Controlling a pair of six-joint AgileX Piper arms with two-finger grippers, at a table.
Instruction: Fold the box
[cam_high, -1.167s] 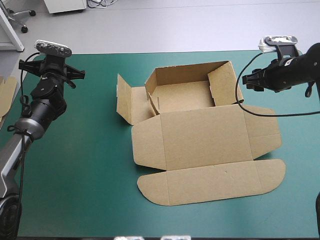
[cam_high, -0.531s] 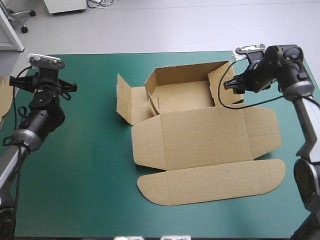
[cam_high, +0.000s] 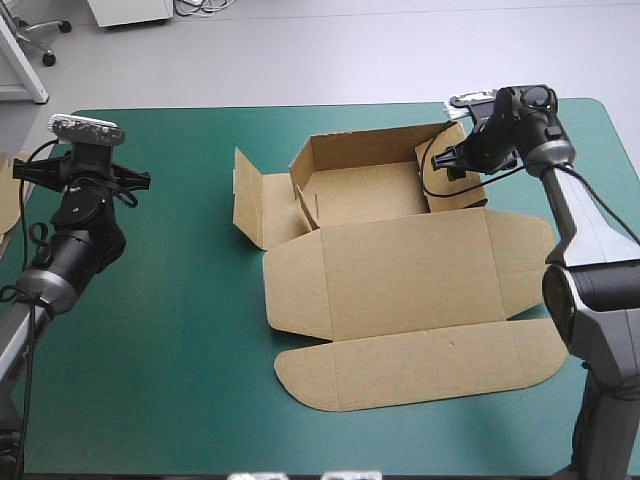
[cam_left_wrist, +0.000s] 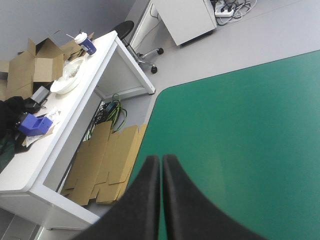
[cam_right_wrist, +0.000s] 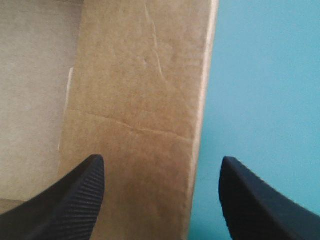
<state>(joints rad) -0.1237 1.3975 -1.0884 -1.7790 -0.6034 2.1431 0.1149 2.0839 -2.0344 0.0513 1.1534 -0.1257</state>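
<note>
Right wrist view: box (cam_right_wrist: 135, 100) wall between spread right fingers (cam_right_wrist: 75, 200); left fingers (cam_left_wrist: 145, 200) together.

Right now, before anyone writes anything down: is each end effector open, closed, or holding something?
Left end effector: closed, holding nothing.
Right end effector: open over the box side wall, gripping nothing.
</note>
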